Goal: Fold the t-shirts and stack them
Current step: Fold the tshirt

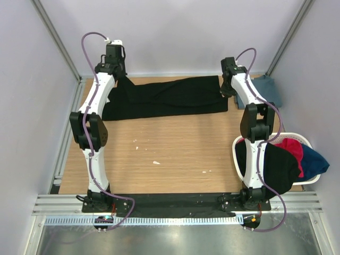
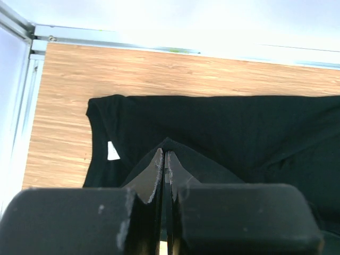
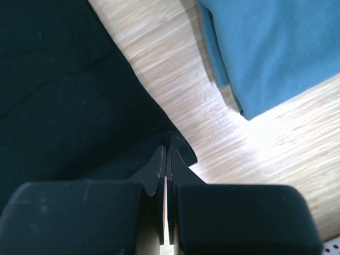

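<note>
Lying as a long folded band across the far side of the table (image 1: 175, 149), the black shirt (image 1: 170, 98) runs left to right between the two arms. Its left end is pinched in the left gripper (image 2: 166, 155), whose jaws are together on a small peak of cloth drawn up from the band. A white label (image 2: 112, 151) shows just beside that peak. The right end's corner is clamped the same way in the right gripper (image 3: 166, 150). Near that corner but apart from it, a folded blue shirt (image 3: 265, 48) sits at the far right. Nearer the right base, a white basket (image 1: 297, 136) holds more shirts (image 1: 289, 151), black, magenta-red and blue.
</note>
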`<state>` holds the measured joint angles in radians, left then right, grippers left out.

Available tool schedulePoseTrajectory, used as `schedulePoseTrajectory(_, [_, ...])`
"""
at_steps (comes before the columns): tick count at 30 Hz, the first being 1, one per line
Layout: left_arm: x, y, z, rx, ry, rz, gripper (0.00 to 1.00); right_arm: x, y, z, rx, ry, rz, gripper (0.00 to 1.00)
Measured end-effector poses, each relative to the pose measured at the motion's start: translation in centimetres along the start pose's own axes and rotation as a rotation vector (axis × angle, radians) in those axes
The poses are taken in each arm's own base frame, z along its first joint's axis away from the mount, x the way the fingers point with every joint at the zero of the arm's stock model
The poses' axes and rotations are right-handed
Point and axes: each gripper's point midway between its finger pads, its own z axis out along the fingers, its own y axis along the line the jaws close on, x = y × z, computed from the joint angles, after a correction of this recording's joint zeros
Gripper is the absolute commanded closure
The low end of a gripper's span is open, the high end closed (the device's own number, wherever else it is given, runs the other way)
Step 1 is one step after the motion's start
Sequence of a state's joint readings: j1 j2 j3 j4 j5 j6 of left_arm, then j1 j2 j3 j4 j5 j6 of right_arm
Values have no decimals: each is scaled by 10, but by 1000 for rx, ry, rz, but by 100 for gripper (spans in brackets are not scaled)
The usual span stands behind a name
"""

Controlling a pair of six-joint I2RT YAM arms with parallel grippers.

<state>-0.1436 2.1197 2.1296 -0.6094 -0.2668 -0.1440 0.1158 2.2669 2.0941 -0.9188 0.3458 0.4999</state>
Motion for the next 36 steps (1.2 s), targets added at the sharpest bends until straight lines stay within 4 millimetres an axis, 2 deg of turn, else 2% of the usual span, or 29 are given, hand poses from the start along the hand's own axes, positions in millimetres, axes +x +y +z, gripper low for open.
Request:
schedulePoseTrajectory(5, [0, 6, 2, -36, -4, 0, 100, -4, 0, 8, -1, -4, 10, 99])
schedulePoseTrajectory(13, [4, 16, 15, -91, -3, -8, 100, -5, 4, 22, -18, -4, 8, 99])
schedulePoseTrajectory(20, [7, 28, 30, -136, -1, -27, 100, -12, 13, 30, -49, -32, -1, 99])
schedulePoseTrajectory(31, [12, 37, 36, -188, 4, -46, 100, -14, 26, 50, -88, -50, -19, 99])
schedulePoseTrajectory(36, [21, 38, 45, -196, 23, -45, 100, -18, 31, 53, -111, -66, -23, 99])
